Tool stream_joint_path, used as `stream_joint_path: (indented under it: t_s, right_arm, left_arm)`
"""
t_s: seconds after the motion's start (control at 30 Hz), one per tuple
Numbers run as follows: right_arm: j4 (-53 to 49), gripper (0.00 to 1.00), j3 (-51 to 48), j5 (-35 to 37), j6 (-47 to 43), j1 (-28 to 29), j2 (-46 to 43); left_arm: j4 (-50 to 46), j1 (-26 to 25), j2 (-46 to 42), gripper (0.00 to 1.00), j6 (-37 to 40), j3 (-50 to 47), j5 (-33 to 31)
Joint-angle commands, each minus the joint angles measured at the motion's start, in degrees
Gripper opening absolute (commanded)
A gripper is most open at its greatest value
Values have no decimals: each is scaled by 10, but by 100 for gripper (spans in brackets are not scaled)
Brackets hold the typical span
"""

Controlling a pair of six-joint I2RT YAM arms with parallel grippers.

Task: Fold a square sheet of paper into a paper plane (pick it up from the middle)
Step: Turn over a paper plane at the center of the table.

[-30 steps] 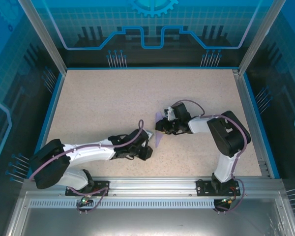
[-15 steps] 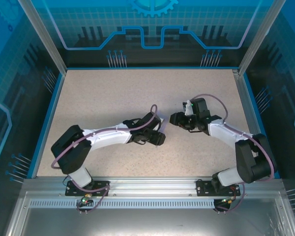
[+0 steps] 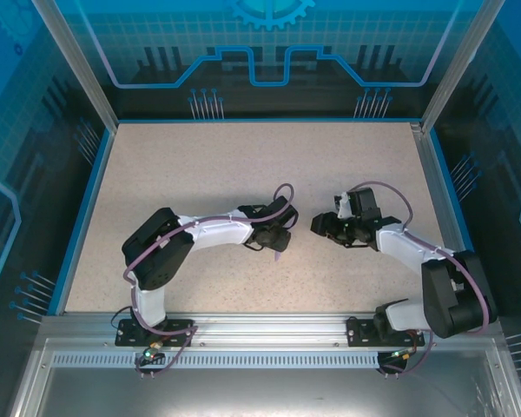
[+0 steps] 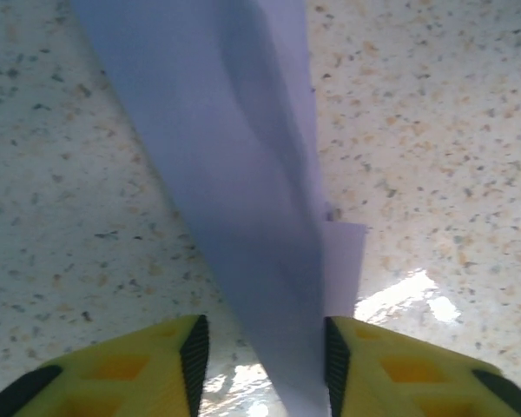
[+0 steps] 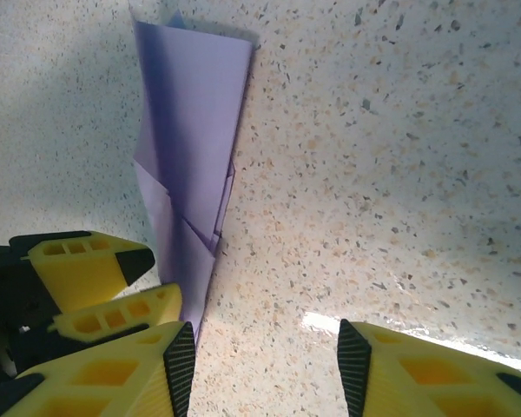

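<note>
Paper plane: a slim folded piece of lavender paper [image 5: 191, 130] lying on the speckled surface [image 3: 200, 174] near its middle, between the two arms.
Plane, right wrist view: the wide end points to 12 o'clock and the narrow tip to 6 o'clock. The folded layers overlap along its length.
Plane, top view: a small lavender sliver [image 3: 279, 251] pokes out at 6 o'clock of the left pincer. Most of the rest is covered by the wrist.
Left pincer: [image 4: 262, 339] released, with the jaws standing apart and the plane [image 4: 243, 174] running up between them toward 12 o'clock.
Left pincer, contact: the pad at 3 o'clock sits against the paper's edge. At 9 o'clock a strip of bare surface shows between the pad and the paper, so the paper is not clamped.
Left pincer, top view: [image 3: 280, 239] just off the middle of the surface, directly over the plane.
Left pincer's fingers, right wrist view: [image 5: 87, 269] at 9 o'clock of the plane's narrow end, close beside it.
Right pincer: [image 5: 265, 347] released, jaws wide, with bare surface between them.
Right pincer to plane: the narrow tip ends just above the finger at 7 o'clock. I cannot tell whether the two touch.
Right pincer, top view: [image 3: 319, 224] at 3 o'clock of the left pincer, near it but apart.
</note>
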Motion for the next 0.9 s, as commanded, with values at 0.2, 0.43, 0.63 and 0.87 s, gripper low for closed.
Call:
stream_joint_path:
  t_s: [0.2, 0.43, 0.63, 0.87]
  right_arm:
    - [40, 50, -18, -46, 29, 8, 6]
    - [147, 53, -18, -62, 89, 60, 65]
    - [210, 55, 4, -61, 122, 105, 132]
    - [234, 58, 28, -59, 140, 124, 170]
  left_arm:
    - [-8, 13, -24, 17, -15, -10, -12]
    - [52, 46, -50, 5, -40, -57, 86]
    - [97, 72, -77, 2, -63, -94, 142]
    - [114, 80, -81, 1, -71, -115, 157]
